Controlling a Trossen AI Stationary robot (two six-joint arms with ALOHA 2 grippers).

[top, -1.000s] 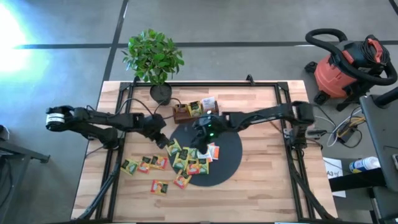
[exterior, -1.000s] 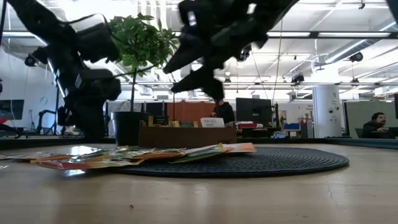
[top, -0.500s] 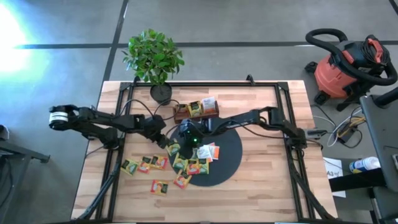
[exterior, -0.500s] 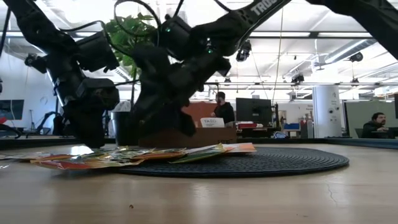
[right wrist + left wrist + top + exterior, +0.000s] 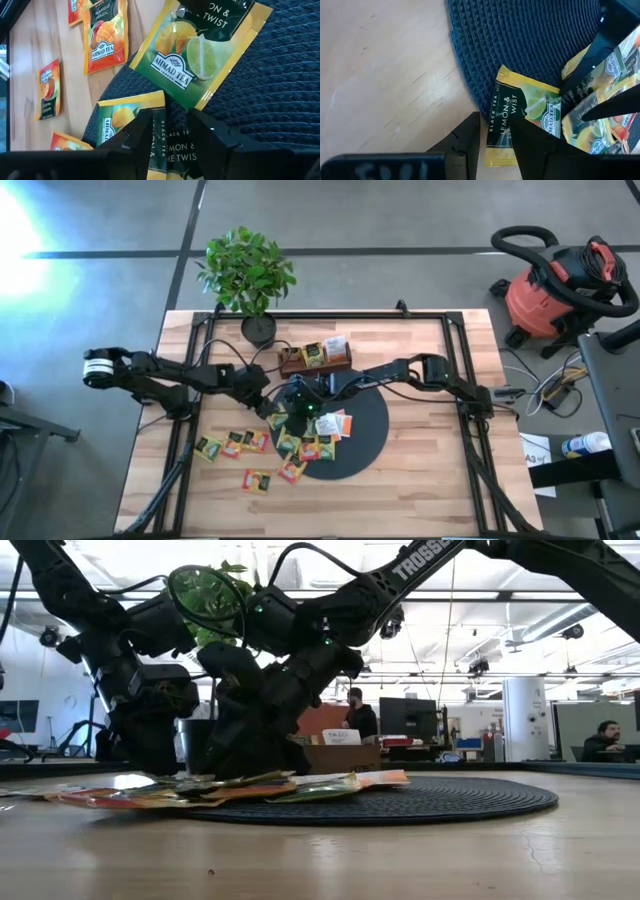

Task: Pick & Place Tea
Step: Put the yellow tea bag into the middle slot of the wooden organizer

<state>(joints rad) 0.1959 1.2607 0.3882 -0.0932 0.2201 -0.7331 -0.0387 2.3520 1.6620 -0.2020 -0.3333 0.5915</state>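
Right end effector (image 5: 287, 417) down on a lemon sachet (image 5: 165, 137) at the black mat's (image 5: 365, 442) left edge, fingers straddling it, grip unclear, left end effector (image 5: 495, 145) likewise astride another sachet (image 5: 520, 117), tea sachets (image 5: 250, 442) strewn lower centre of worktop (image 5: 420, 480), overhead contact hidden

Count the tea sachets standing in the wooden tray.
3: a dark reddish sachet at the wooden tray's left end, a green-yellow one in its middle, a white one at its right end. More may be hidden behind them.
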